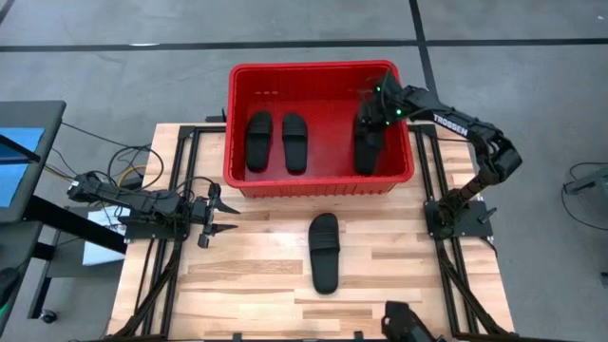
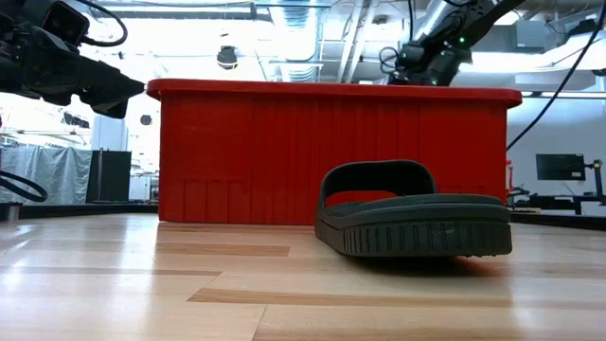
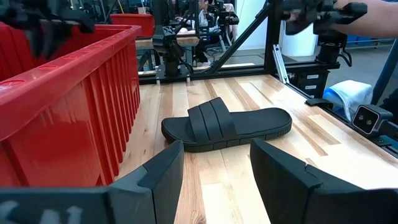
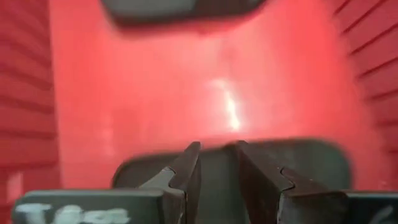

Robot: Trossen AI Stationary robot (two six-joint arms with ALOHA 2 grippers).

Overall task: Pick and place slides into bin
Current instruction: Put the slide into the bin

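Observation:
The red bin [image 1: 313, 68] stands at the table's far middle and also shows in the low view [image 2: 246, 152]. Two black slides [image 1: 258, 141] [image 1: 295, 142] lie side by side in its left half. A third slide [image 1: 369, 152] is in its right half, under my right gripper [image 1: 369, 119], which reaches down into the bin with its fingers nearly together. The fourth slide [image 1: 325, 252] lies sole down on the table in front of the bin. My left gripper [image 1: 220, 220] is open and empty at the table's left, level, pointing at that slide [image 3: 227, 124]. My right gripper [image 4: 219, 168] is above the third slide [image 4: 298, 162] with a narrow gap between its fingers, which lie across its length. The fingers slant down from the bin's right side. The fingers hold no part of the slide. Whether the slide rests on the bin's floor I cannot tell.
Black metal frames of the arm bases [image 1: 456, 214] run along both sides of the table. Cables [image 1: 123, 171] lie off the left edge. Bare wood lies on both sides of the slide on the table.

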